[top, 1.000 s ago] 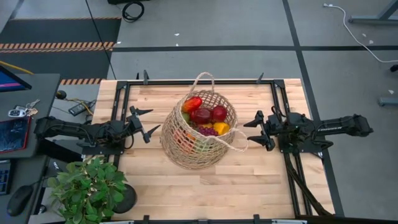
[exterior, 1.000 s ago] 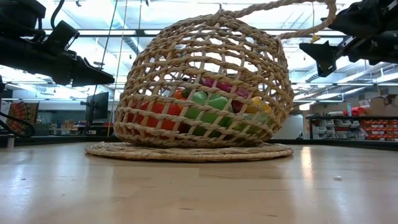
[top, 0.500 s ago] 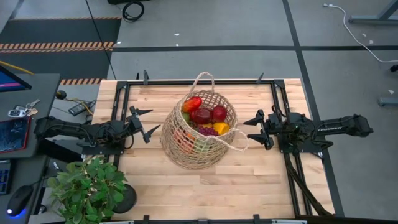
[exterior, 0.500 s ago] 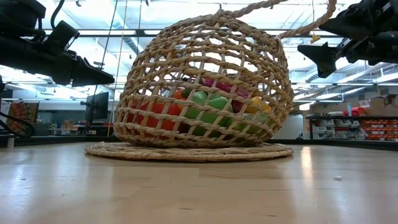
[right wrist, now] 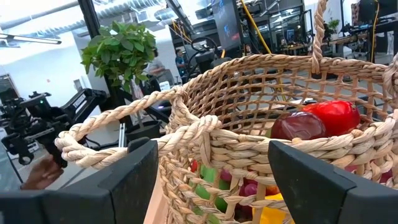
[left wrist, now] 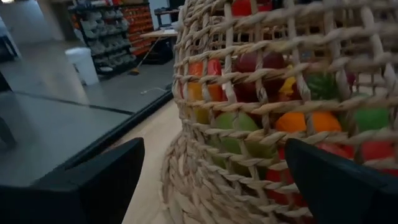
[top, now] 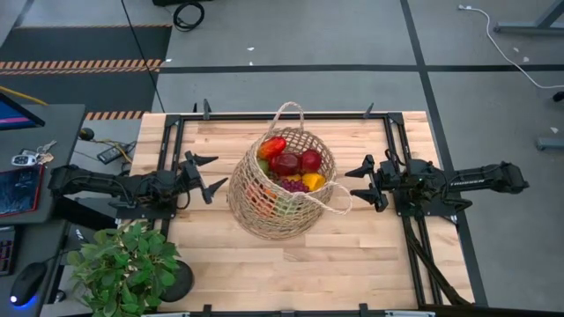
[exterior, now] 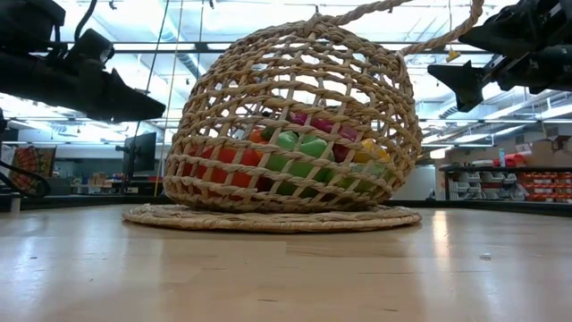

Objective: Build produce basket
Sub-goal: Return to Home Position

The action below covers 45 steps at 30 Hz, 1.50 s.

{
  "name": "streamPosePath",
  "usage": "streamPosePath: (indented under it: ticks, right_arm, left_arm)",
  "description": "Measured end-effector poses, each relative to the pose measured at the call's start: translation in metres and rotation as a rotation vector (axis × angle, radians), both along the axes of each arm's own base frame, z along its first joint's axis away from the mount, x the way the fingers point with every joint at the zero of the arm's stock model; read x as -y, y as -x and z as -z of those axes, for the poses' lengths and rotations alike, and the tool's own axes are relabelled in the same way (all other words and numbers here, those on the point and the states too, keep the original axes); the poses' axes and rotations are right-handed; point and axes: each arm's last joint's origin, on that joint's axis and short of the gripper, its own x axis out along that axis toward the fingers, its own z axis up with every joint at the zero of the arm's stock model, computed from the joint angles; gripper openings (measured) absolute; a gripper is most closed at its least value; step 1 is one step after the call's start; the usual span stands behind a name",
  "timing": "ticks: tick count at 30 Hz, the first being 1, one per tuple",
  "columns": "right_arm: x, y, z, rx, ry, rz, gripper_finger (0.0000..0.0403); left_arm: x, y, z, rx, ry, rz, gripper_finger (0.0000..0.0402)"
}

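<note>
The basket [top: 282, 185] stands near the middle of the worktop [top: 361, 255], a little toward its far edge. All the produce [top: 291, 165] in view lies inside it: red, yellow and orange pieces show at its mouth, and green and orange ones show through the weave in the left wrist view. The left end effector [top: 207, 173] hangs above the worktop between the left edge and the basket, apart from the wicker, with its fingers spread wide and nothing between them. The right end effector [top: 356, 186] faces the basket from the right edge's side, open less wide and empty. It is just beside the loop handle [top: 342, 201] that droops toward it, though I cannot tell whether they touch. A plant [top: 123, 260] sits at the near left corner, clear of both arms. The loading looks finished, so the step in hand is probably the retreat of both arms to rest. That calls for drawing each arm back from the basket toward its own edge. The right one needs most care, since a fingertip catching the drooping handle could drag or tip the basket.
</note>
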Motion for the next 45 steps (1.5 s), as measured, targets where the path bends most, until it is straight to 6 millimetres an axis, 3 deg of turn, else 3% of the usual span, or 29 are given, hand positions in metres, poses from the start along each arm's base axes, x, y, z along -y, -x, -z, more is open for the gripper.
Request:
streamPosePath:
  ticks: [8,45]
  right_arm:
    - [0.0000,0.0000,0.0000,0.000,0.000,0.000,0.0306]
    - [0.0000,0.0000,-0.0001,0.000,0.000,0.000,0.0307]
  left_arm:
    - [0.0000,0.0000,0.0003,0.139,0.255,-0.027,0.0394]
    - [0.0000,0.0001,0.0005,0.131,0.241,-0.027,0.0394]
